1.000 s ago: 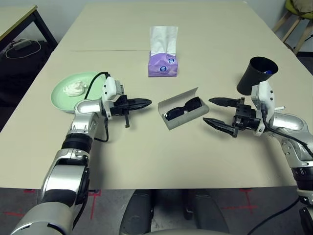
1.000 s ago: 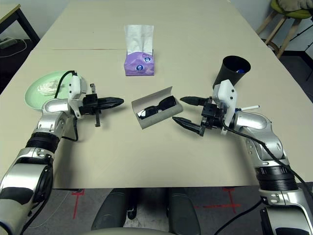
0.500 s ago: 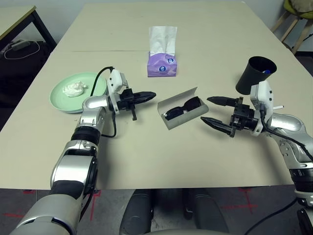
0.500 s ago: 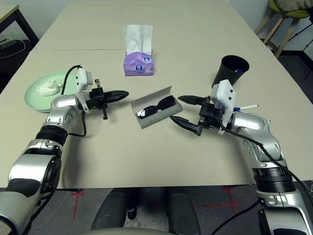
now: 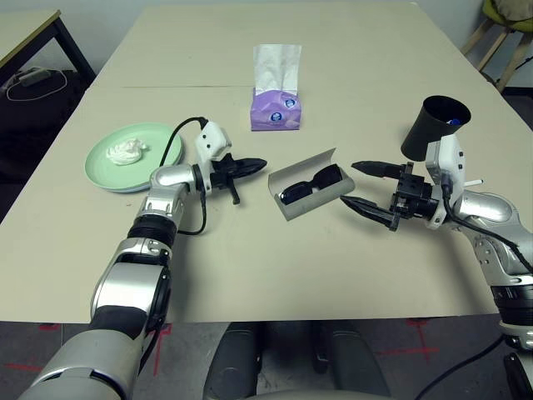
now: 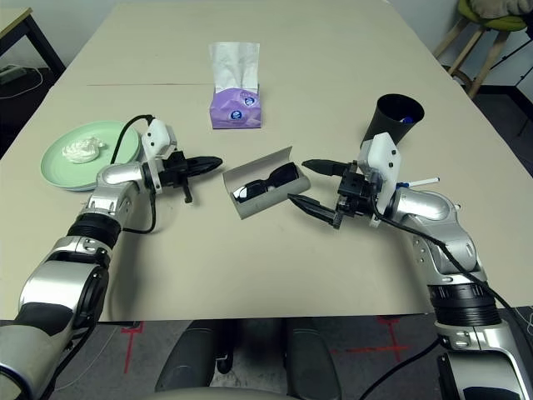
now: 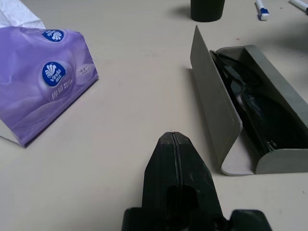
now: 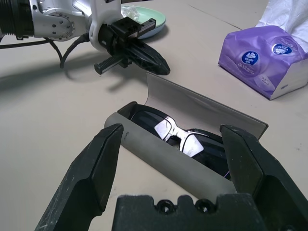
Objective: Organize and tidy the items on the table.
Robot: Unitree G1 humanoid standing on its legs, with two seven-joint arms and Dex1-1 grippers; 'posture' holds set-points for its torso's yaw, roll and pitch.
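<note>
An open grey glasses case (image 5: 326, 198) lies mid-table with black sunglasses (image 5: 312, 182) inside and its lid (image 7: 211, 103) raised. My left gripper (image 5: 260, 164) is shut and empty, its tip pointing at the lid from a short gap to the left. To the right of the case, my right gripper (image 5: 352, 185) stands open, its fingers aimed at the case without touching it. A pale green plate (image 5: 158, 146) at the left holds a crumpled white tissue wad (image 5: 127, 151). The black cup (image 5: 435, 127) stands at the right, with a white pen (image 6: 423, 182) beside my right wrist.
A purple tissue box (image 5: 276, 110) stands behind the case on the beige table (image 5: 250, 267). A dark-edged side table (image 5: 33, 25) is at the far left and a chair (image 5: 508, 17) at the far right. A blue-capped pen (image 7: 261, 8) lies beside the cup.
My shut left gripper has moved right, from beside the plate to close by the case's lid. My right gripper has edged slightly toward the case, still open.
</note>
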